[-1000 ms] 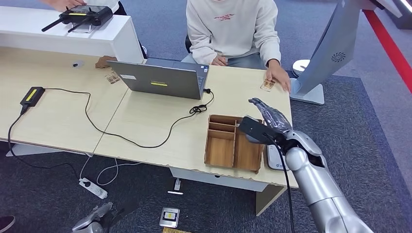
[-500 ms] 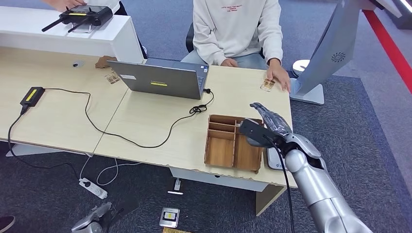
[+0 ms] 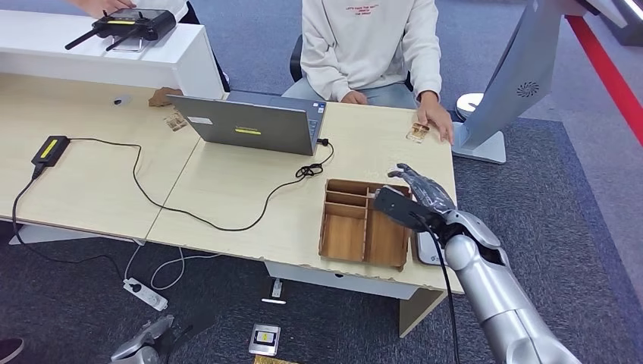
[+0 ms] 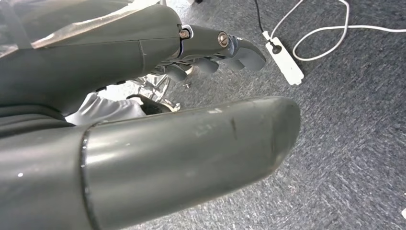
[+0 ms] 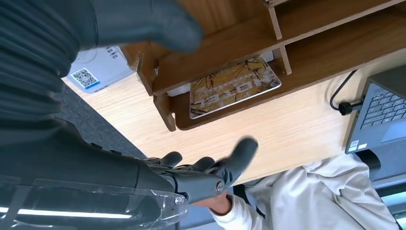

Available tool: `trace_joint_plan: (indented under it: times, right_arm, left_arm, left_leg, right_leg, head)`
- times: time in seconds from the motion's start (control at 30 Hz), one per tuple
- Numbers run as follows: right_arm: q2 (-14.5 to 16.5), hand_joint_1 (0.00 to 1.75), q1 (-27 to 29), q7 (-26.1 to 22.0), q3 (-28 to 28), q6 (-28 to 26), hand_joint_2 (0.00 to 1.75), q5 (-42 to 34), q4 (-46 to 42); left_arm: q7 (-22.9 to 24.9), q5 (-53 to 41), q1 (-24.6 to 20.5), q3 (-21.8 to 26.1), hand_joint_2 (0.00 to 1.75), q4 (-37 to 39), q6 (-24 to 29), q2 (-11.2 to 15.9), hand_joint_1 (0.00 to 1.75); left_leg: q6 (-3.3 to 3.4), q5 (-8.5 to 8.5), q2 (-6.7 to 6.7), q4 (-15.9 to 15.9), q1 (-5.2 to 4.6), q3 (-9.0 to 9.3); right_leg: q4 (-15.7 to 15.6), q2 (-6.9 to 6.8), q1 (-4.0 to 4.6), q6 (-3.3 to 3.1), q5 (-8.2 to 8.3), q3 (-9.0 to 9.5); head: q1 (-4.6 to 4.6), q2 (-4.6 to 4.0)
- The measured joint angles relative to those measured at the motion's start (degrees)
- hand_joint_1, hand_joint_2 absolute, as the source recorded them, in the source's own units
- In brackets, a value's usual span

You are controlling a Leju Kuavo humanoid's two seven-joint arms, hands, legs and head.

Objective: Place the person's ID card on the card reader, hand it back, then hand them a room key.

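Two hands belonged to the robot, and both held nothing. Its right hand (image 3: 421, 189) hovered above the far right compartment of the wooden organizer tray (image 3: 345, 235), fingers spread apart and pointing toward the far edge of the tabletop (image 3: 227, 189). From the right wrist view that hand (image 5: 201, 175) showed its dark fingers loosely open, with a patterned room key card (image 5: 233, 86) lying flat in a tray compartment (image 5: 306, 48) beneath it. A white card reader (image 3: 427, 250) with a QR label sat at the near right corner of the tabletop, just beside the tray and partly hidden by the silver arm; the right wrist view showed it (image 5: 98, 72) as well.

The ID card (image 3: 418, 133) lay near the far right corner of the tabletop, under the fingertips of the seated person's hand (image 3: 436, 121). That person (image 3: 368, 45), in a pale sweatshirt, sat at the far edge. An open laptop (image 3: 250, 121) stood at the far edge, left of the tray, its black cable (image 3: 189, 212) running across the tabletop to a small black box (image 3: 49, 149) near the left edge.

The left hand (image 3: 144, 345) hung low beside the tabletop above the grey carpet (image 4: 344, 143); in the left wrist view (image 4: 210, 52) its fingers were gently curled but apart, with a white power strip (image 4: 285, 62) on the floor beyond.
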Motion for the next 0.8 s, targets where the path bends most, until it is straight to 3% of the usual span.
trace_joint_plan:
  times: [0.8]
  right_arm:
    - [0.1,1.75,-0.2,0.3,-0.1,-1.5,1.75,-0.9,0.7]
  left_arm:
    - [0.3,-0.9,0.5,1.6,0.00,-0.2,-0.7,0.0,0.00]
  left_leg:
    - [0.00,0.00,0.01,0.0,-0.01,0.00]
  right_leg:
    - [0.0,0.00,0.00,0.00,0.00,-0.01]
  head:
    - [0.00,0.00]
